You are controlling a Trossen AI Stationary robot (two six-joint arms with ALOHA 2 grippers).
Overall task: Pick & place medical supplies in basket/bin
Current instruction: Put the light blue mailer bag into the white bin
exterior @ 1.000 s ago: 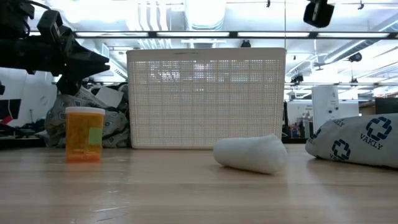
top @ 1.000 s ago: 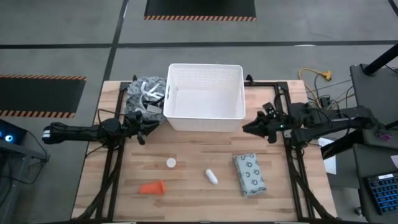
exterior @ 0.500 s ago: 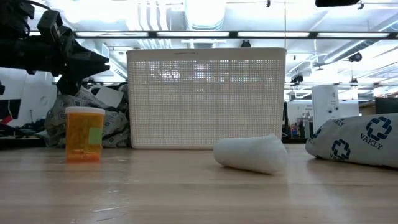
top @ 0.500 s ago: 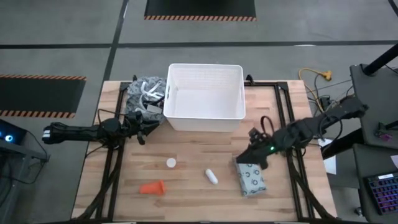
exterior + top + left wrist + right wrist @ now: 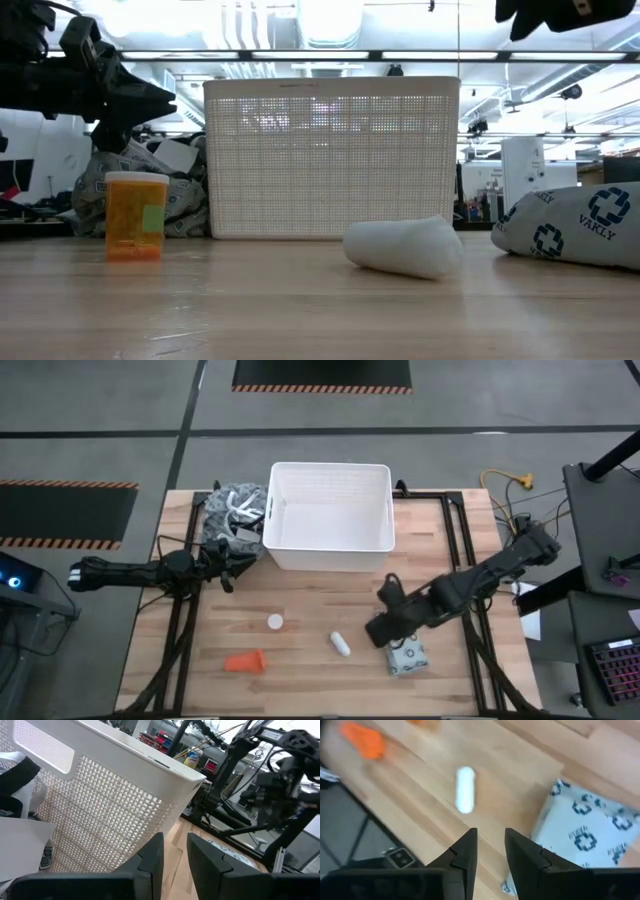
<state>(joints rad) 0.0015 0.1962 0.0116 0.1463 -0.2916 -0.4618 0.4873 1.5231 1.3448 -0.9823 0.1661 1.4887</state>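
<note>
In the high view the white ribbed basket (image 5: 330,468) stands at the table's far middle. On the near part of the table lie the grey-green packet (image 5: 409,658), the short white cylinder (image 5: 341,644), the white-capped orange vial (image 5: 275,622), standing upright, and the orange piece (image 5: 245,661). My right gripper (image 5: 379,630) hangs above the table at the packet's far left end, touching nothing. Its wrist view looks down on the packet (image 5: 585,840) and cylinder (image 5: 465,789), and its fingers stand close together. My left gripper (image 5: 235,572) waits part open at the basket's near left corner.
A grey and white heap of cloth and cords (image 5: 232,515) lies against the basket's left wall. Dark frame rails run along both sides of the table. Bare wood lies between the basket and the row of supplies.
My right arm has swung from the table's right edge beside the basket toward the near left. It has stretched out over the table until its gripper came above the packet's far left end. The supplies, the basket and my left arm have kept still.
</note>
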